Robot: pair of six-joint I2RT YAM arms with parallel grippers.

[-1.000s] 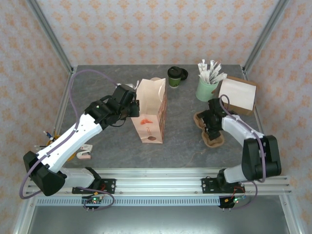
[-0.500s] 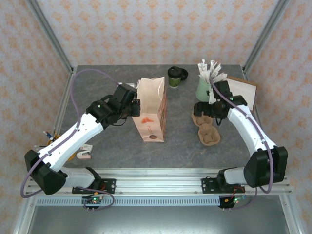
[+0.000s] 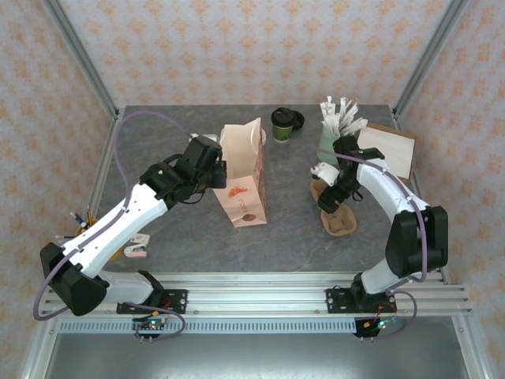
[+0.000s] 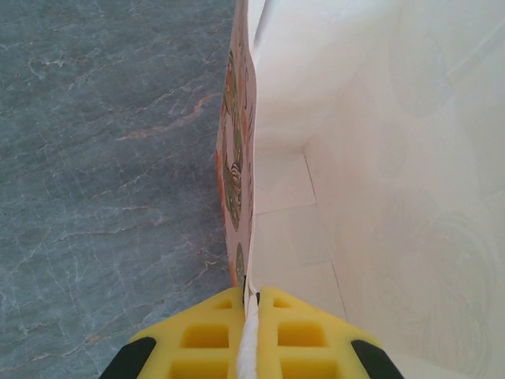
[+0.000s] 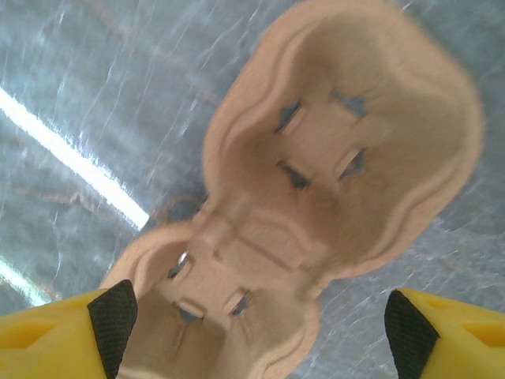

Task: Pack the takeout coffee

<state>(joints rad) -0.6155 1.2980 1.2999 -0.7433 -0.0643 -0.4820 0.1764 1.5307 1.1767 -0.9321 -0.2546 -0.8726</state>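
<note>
The takeout coffee [image 3: 282, 125], a small dark green cup with a black lid, stands at the back of the table, apart from both grippers. A tan paper bag [image 3: 245, 172] stands upright in the middle with its mouth open. My left gripper [image 3: 220, 174] is shut on the bag's left wall [image 4: 241, 158], and the yellow fingers [image 4: 209, 335] pinch the paper edge and a white handle strip. A brown pulp cup carrier [image 3: 337, 212] lies flat on the right. My right gripper [image 3: 328, 188] hovers open over its middle. In the right wrist view the carrier [image 5: 331, 158] lies between the black fingertips [image 5: 110, 320].
A mint-green cup of white-wrapped sticks [image 3: 332, 144] and a brown box [image 3: 387, 150] stand just behind the right gripper. Pens and a white clip [image 3: 136, 250] lie at the table's left edge. Metal frame posts rise at both back corners.
The right gripper lifted from the carrier's middle and turned, its jaws narrowing a little. The bag's top leaned slightly. The left arm held still.
</note>
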